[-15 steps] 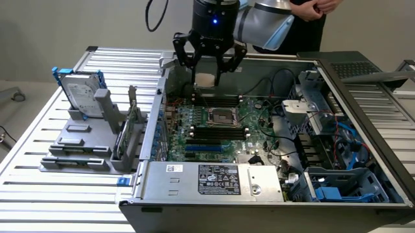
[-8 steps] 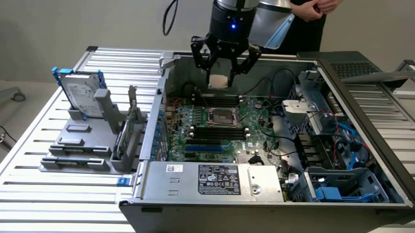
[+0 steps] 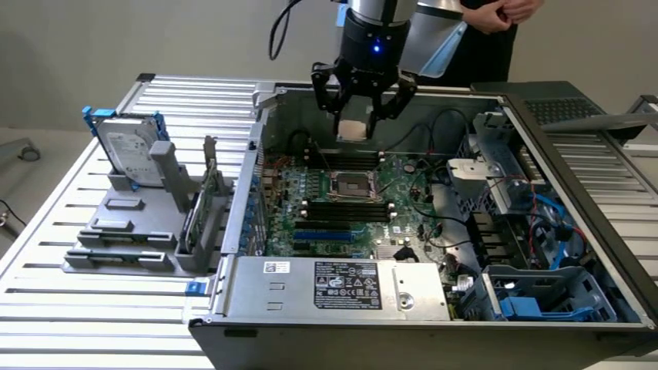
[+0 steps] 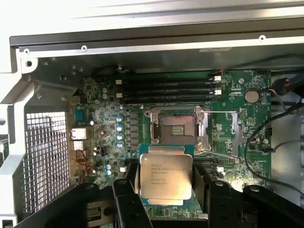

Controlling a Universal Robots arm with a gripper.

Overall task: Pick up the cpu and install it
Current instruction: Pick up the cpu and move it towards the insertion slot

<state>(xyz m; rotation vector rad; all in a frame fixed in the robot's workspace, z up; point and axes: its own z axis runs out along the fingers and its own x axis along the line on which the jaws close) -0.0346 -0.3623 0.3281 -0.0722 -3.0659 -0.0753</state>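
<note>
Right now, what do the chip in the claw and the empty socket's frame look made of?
The small square silver-grey cpu, held in the black claw: matte metal lid with printed text, on a green board edge, likely fibreglass. The square metal-framed socket: shiny frame, probably steel; dark centre, material unclear.

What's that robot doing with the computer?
The robot arm's gripper is holding the cpu, a small silver square chip, in the air over the open computer case. Below it, on the green motherboard, the socket sits open and empty. The chip is not in yet. A person stands behind the case.
</note>
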